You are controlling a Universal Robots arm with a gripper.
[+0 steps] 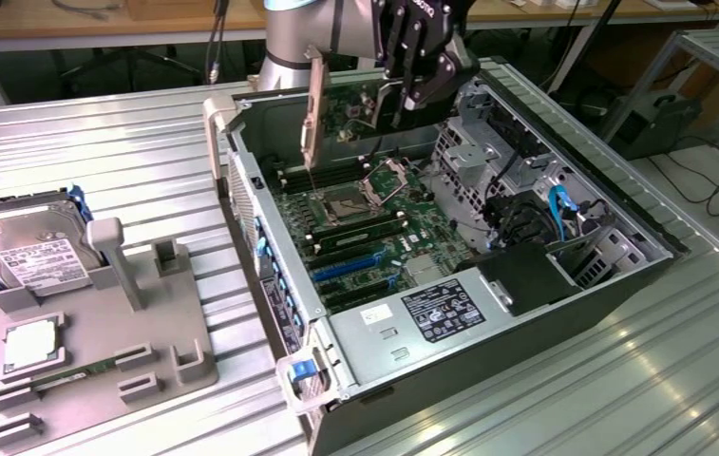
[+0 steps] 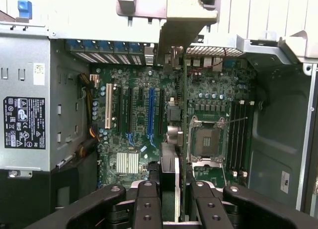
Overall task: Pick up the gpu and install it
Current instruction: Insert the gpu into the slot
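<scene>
My gripper [image 1: 412,90] hangs over the open computer case [image 1: 613,275], shut on the gpu [image 1: 356,106]. The card is held on edge, its green board facing the exterior view and its pale metal bracket [image 1: 313,114] pointing down toward the motherboard [image 1: 366,233]. In the wrist view the gpu [image 2: 172,159] shows edge-on between my two black fingers [image 2: 148,204], its bracket [image 2: 174,20] at the far end by the case's rear wall. Its edge runs between the blue expansion slot [image 2: 150,114] and the processor socket [image 2: 206,139], and it stays above the board.
A grey fixture tray [image 1: 93,351] on the exterior view's left holds a silver hard drive [image 1: 29,252] and a slim green memory stick [image 1: 81,369]. Inside the case are the power supply [image 1: 442,309], drive cages [image 1: 486,142] and blue cables [image 1: 562,214]. The ribbed metal table [image 1: 105,161] surrounds it.
</scene>
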